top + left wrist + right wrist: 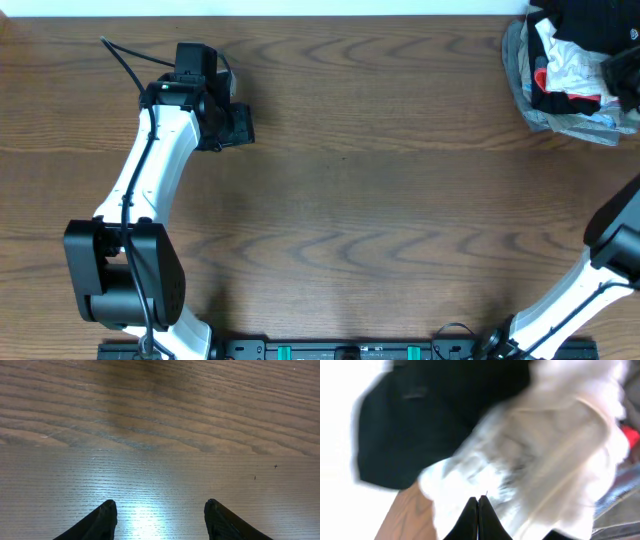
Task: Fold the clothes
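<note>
The clothes show as blurred black fabric [430, 420] at the upper left of the right wrist view, beside a crumpled white garment [545, 450], with red, grey and blue cloth at the right. In the overhead view black cloth [580, 22] tops the heap at the far right corner. My right gripper [478, 499] is shut, its fingertips pressed together against the white garment, and I see no cloth between them. My left gripper [238, 125] hovers over bare wood at the far left. It [160, 505] is open with nothing between its fingers.
A heap of white, grey, red and black garments [570, 75] sits at the table's far right corner. The right arm [600, 275] comes in at the lower right and leaves the frame. Brown wood table [380, 200] spreads between the arms.
</note>
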You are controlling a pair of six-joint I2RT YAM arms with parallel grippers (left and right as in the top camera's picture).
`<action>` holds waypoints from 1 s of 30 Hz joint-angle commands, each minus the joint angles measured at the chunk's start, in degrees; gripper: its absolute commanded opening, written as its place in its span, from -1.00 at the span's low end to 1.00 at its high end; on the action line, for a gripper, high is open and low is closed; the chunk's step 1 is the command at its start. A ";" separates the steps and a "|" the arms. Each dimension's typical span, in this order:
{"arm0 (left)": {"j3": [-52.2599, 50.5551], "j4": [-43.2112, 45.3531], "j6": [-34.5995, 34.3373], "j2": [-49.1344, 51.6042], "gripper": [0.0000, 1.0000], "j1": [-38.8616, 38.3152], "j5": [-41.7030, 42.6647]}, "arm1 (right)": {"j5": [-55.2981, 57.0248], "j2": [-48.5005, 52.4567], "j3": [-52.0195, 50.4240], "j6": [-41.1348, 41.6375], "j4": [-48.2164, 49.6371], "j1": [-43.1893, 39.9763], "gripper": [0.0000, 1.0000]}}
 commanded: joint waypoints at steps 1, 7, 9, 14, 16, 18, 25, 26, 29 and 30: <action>-0.50 0.02 -0.07 0.42 0.18 0.20 -0.72 | -10.05 -6.29 0.20 -13.94 -0.81 0.15 -0.88; -0.50 0.02 -0.07 0.42 0.96 0.20 -0.70 | -19.69 -15.15 0.20 -34.77 -11.65 3.06 -0.41; -0.50 0.02 -0.07 0.44 0.96 0.20 -0.70 | -17.77 -18.58 0.20 -39.39 -16.96 5.01 -0.25; -0.50 0.04 -0.07 0.42 0.96 0.20 -0.70 | 0.42 -23.67 0.20 -40.46 -21.46 9.57 -0.05; -0.50 0.04 -0.07 0.42 0.96 0.20 -0.70 | 5.29 -23.85 0.20 -40.52 -20.83 11.15 -0.03; -0.50 0.04 -0.07 0.42 0.96 0.20 -0.70 | 8.52 -23.28 0.17 -41.24 -19.43 12.15 -0.04; -0.50 0.70 -0.09 0.42 0.96 0.20 -0.70 | 10.51 -15.56 0.17 -41.77 -3.74 12.52 0.39; -0.50 0.74 -0.07 0.42 0.96 0.20 -0.70 | 12.31 -13.20 0.17 -41.75 0.09 12.48 0.46; -0.50 1.14 -0.07 0.42 0.96 0.20 -0.72 | 15.08 -8.26 0.17 -41.70 8.11 12.15 0.59; -0.50 1.20 -0.04 0.42 0.96 0.20 -0.72 | 15.50 -6.27 0.17 -41.64 11.37 11.89 0.62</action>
